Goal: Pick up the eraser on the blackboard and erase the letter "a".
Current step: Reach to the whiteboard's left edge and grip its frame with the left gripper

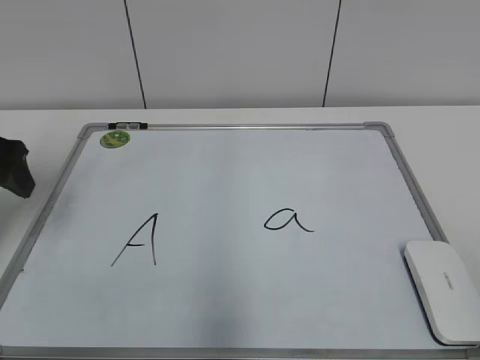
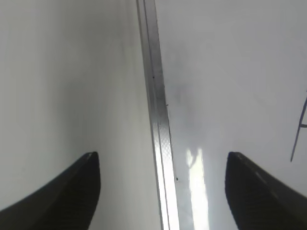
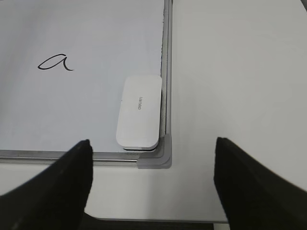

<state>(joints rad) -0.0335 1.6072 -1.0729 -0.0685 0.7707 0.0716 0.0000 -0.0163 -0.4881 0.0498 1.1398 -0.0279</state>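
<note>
The blackboard (image 1: 225,180) is a white board with a silver frame lying flat on the table. The small cursive letter "a" (image 1: 287,220) sits right of its middle and also shows in the right wrist view (image 3: 55,63). The white eraser (image 1: 444,289) lies in the board's near right corner against the frame, also seen in the right wrist view (image 3: 139,111). My right gripper (image 3: 152,158) is open and empty, above the table edge just short of that corner. My left gripper (image 2: 163,165) is open and empty over the board's left frame (image 2: 158,115); it shows at the exterior view's left edge (image 1: 15,174).
A capital "A" (image 1: 139,240) is drawn on the board's left half. A round green sticker (image 1: 115,139) and a small clip (image 1: 127,125) sit at the far left corner. A grey corner piece (image 3: 158,155) lies beside the eraser. White table surrounds the board.
</note>
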